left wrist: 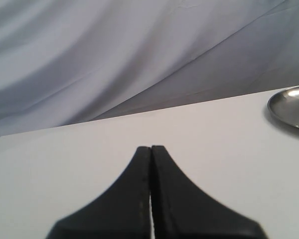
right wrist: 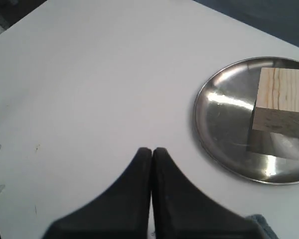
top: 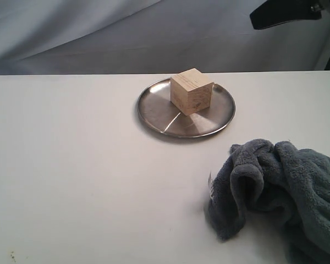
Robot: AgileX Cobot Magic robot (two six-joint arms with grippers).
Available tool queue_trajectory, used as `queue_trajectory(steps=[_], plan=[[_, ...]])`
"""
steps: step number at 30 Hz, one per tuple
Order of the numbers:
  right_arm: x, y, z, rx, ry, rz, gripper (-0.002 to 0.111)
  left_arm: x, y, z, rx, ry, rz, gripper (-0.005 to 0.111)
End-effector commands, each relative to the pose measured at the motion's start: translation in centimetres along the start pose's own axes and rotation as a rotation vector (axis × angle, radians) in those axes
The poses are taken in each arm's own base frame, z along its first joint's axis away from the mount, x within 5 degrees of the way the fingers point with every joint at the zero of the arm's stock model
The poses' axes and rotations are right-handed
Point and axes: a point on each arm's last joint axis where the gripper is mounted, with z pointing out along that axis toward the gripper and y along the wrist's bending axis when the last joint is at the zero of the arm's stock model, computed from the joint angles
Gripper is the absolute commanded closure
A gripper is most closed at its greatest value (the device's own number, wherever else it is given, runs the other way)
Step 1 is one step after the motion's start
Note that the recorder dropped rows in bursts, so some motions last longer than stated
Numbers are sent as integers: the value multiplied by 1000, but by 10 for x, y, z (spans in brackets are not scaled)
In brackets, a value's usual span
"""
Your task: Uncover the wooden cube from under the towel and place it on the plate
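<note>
Wooden cube (top: 191, 91) sitting on plate (top: 154, 110), towel (top: 286, 187) bunched on table (top: 71, 176) near plate, not touching it, exterior view alone shows it whole, left wrist view catches only plate rim, left gripper (left wrist: 151, 149) and right gripper (right wrist: 152, 150) both closed, empty

Plate (top: 154, 110) gleams: brushed steel, shiny, with a bright streak across it, and in the right wrist view a blurred reflection of the cube. Cube (top: 191, 91) is pale bare wood, matt, grain lines plain on its faces. At five o'clock from the plate, the towel (top: 289, 184): blue-grey fleece, thick, fluffy, soft nap. Table (top: 71, 165) looks white, smooth and matt, with a few faint scuffs and specks. At twelve o'clock, the backdrop (top: 99, 33) is grey draped cloth, smooth, softly folded. Left gripper (left wrist: 150, 149) and right gripper (right wrist: 152, 150): black, matt.
</note>
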Motion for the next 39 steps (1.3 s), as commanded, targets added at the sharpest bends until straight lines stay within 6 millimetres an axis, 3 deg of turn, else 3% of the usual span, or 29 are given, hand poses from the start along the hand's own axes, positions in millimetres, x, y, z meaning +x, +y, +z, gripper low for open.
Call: queue_trajectory(steps=[1, 5, 8, 17, 28, 33, 39], plan=[[7, 34, -25, -15, -78, -109, 108, 0, 0, 0, 1, -3, -12, 107], [27, 78, -54, 0, -136, -185, 108, 0, 0, 0, 1, -3, -12, 107], [49, 98, -71, 171, -245, -204, 108, 0, 0, 0, 1, -3, -12, 107], [147, 116, -79, 543, -576, -110, 108, 0, 0, 0, 1, -3, -12, 107], [241, 123, -62, 660, -815, -1, 108, 0, 0, 0, 1, -3, -12, 107], [260, 127, -56, 686, -853, 4, 108, 0, 0, 0, 1, -3, -12, 107], [260, 126, -54, 683, -837, -2, 108, 0, 0, 0, 1, -3, -12, 107]])
